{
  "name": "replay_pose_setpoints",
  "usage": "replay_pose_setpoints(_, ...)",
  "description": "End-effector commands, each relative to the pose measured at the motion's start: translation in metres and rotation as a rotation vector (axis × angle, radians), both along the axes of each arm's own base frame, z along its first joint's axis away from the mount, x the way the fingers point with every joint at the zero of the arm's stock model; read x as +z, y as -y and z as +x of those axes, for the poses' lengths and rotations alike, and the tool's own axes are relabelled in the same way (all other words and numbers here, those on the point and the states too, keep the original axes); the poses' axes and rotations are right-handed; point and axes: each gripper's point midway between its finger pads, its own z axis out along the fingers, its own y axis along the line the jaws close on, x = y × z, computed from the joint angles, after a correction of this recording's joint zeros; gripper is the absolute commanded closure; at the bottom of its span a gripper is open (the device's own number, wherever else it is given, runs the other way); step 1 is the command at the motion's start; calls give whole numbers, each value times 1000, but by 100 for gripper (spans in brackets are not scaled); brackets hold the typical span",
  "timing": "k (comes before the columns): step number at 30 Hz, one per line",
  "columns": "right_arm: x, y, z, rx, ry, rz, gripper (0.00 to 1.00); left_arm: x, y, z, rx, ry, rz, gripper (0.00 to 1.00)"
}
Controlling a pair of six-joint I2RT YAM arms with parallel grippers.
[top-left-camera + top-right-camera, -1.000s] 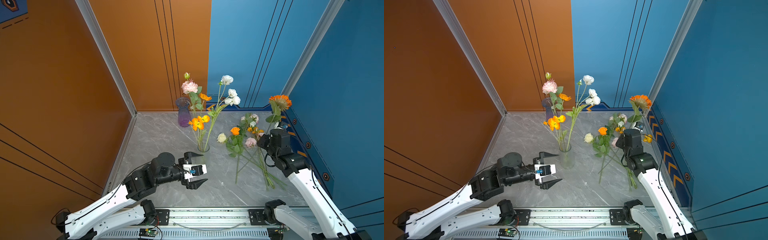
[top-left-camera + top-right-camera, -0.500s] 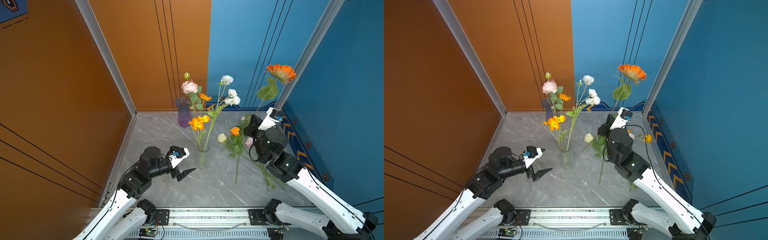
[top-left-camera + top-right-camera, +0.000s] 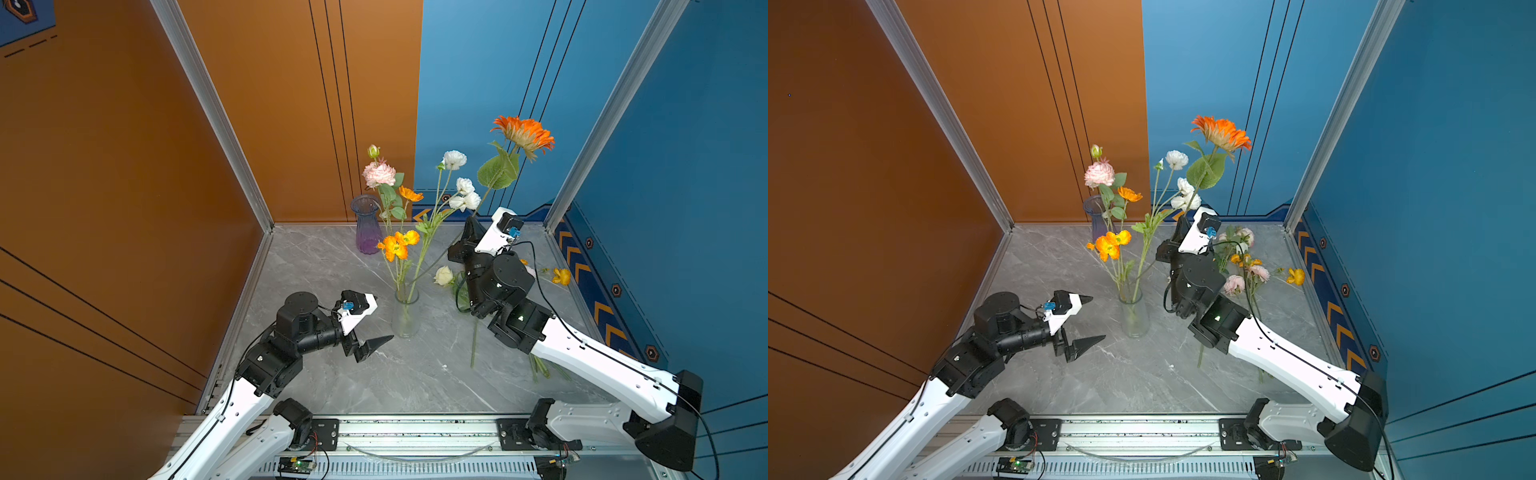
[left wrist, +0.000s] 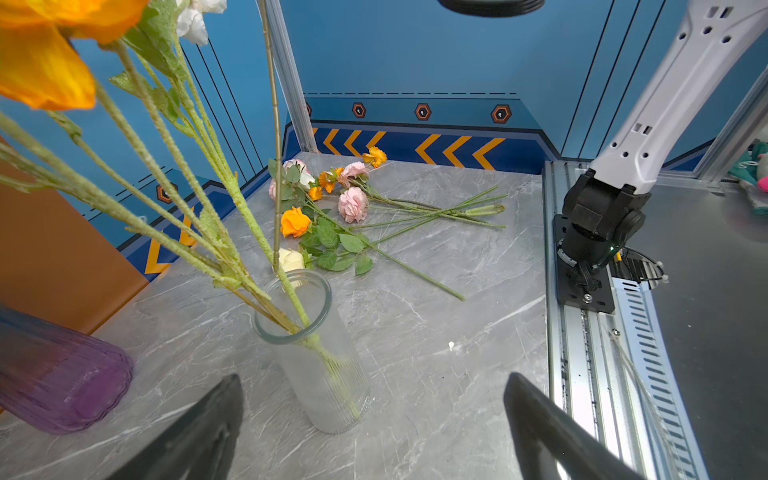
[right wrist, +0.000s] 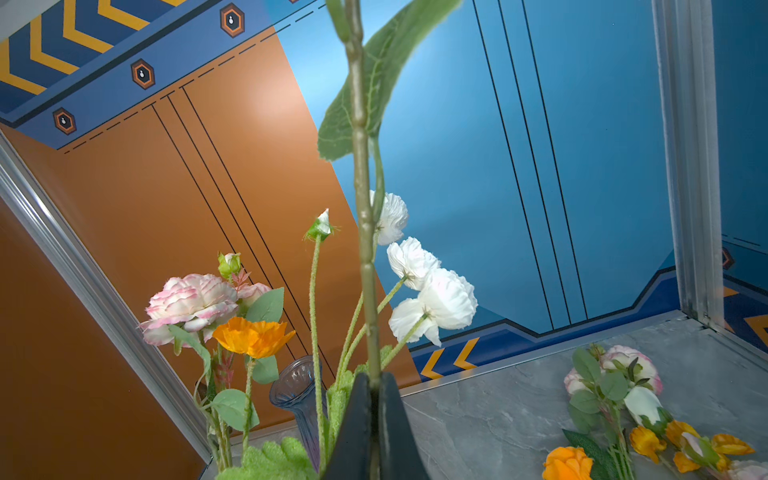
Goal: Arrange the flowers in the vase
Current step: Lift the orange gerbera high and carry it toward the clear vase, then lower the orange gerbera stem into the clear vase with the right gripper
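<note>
The right hand is clenched on the stem of an orange gerbera. The bloom is high above the hand, and the stem slants down from it to the mouth of the clear vase. Whether its tip is inside, I cannot tell. The left hand is released, jaws wide, with that vase just ahead of it, not touching. Several flowers stand in the vase. Loose flowers lie on the table beside the right arm. A purple vase stands beyond the left hand.
</note>
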Motion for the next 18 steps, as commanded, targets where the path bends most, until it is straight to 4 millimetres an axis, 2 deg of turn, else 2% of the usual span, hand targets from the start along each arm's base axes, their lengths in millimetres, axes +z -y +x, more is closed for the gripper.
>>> replay_pose_setpoints(1, -6, 0, 0, -45, 21, 21, 98, -1, 1, -2, -20, -10, -14, 2)
replay_pose_setpoints(9, -44, -15, 2, -44, -22, -29, 98, -3, 2, -2, -22, -14, -11, 2)
replay_pose_setpoints(18, -99, -29, -1, -10, -56, -5, 98, -4, 3, -1, -26, -23, -9, 2)
